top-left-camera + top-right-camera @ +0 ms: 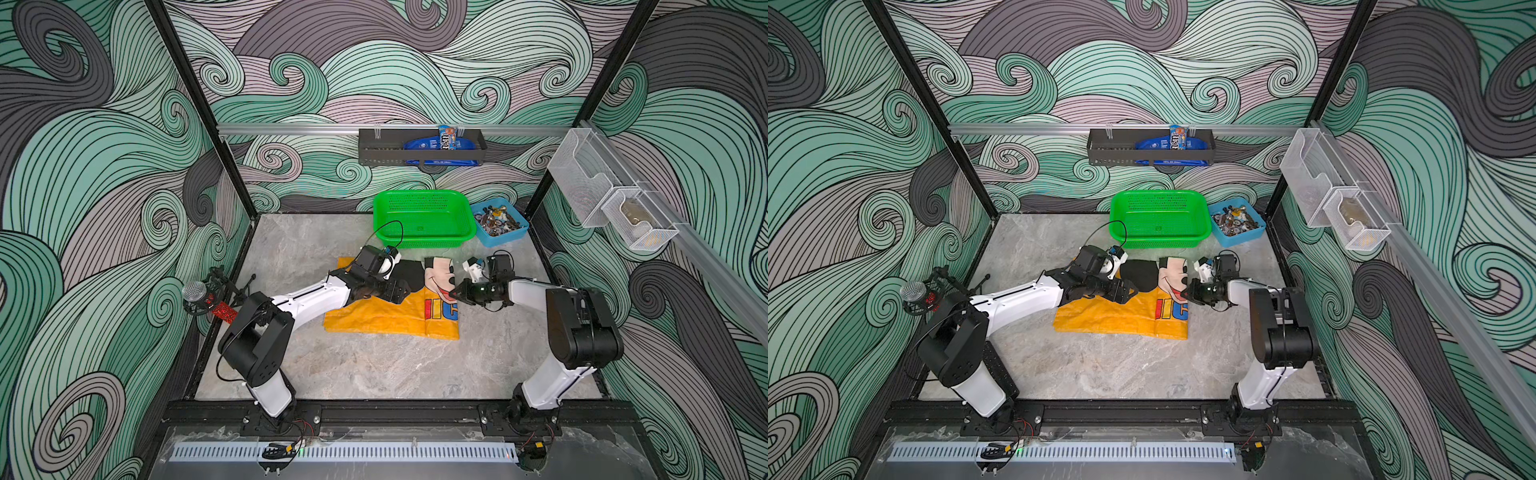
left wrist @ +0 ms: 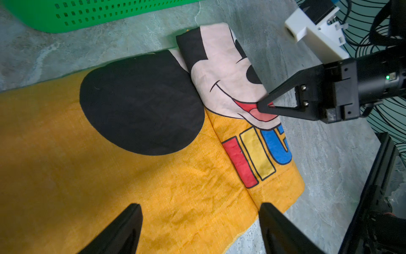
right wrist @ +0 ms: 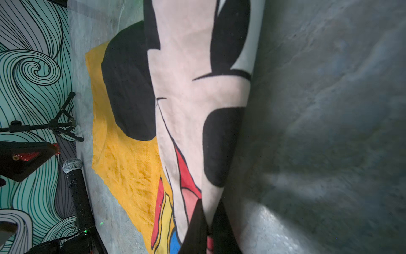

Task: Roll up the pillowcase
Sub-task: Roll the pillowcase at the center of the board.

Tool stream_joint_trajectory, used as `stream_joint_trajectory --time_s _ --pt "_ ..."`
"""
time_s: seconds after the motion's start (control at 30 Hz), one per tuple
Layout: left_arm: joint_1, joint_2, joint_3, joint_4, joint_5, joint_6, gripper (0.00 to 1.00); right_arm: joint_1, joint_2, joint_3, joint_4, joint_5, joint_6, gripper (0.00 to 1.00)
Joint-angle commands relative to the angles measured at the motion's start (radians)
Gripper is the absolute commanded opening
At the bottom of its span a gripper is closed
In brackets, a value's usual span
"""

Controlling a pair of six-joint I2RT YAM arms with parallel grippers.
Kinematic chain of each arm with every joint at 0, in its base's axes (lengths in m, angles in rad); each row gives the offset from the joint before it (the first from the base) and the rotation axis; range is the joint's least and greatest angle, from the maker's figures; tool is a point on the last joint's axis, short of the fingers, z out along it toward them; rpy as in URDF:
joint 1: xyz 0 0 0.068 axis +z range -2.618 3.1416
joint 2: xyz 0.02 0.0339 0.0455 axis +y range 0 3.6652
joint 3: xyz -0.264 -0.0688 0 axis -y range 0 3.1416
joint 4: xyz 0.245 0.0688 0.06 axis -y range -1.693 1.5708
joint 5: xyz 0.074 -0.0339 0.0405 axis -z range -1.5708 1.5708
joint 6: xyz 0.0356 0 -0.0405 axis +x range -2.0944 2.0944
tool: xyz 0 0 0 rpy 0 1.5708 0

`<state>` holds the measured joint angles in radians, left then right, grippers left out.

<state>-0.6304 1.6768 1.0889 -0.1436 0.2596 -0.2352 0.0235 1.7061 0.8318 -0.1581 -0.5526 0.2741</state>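
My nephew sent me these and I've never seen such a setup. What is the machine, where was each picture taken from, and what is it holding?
It is a robot with two arms, each ending in a two-finger gripper. Two pictures look down from a camera head above; two come from cameras on the arms' wrists. On the grey table lies a yellow pillowcase with a cartoon mouse print, one end folded over. Behind it stand a green basket and a blue bin of small parts. The right gripper is shut on the folded edge; the left gripper is open over the fabric.
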Motion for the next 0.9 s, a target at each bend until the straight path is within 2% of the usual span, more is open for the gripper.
stream_joint_trajectory --time_s 0.0,0.13,0.27,0.47,0.87 --pt "0.009 -0.034 -0.006 -0.017 0.024 0.016 0.86 -0.02 -0.058 -0.011 -0.074 0.095 -0.018 0.02" --pt "0.01 -0.029 -0.009 -0.012 0.031 0.017 0.86 -0.023 -0.116 0.007 -0.234 0.333 -0.053 0.01" --pt "0.011 -0.009 -0.003 -0.004 0.052 0.016 0.86 -0.022 -0.166 0.029 -0.301 0.449 -0.049 0.04" --pt "0.011 0.001 -0.001 0.003 0.07 0.015 0.86 0.01 -0.129 0.117 -0.375 0.478 -0.028 0.11" --pt "0.011 -0.004 -0.024 0.01 0.076 0.013 0.86 0.156 -0.07 0.243 -0.408 0.46 0.058 0.26"
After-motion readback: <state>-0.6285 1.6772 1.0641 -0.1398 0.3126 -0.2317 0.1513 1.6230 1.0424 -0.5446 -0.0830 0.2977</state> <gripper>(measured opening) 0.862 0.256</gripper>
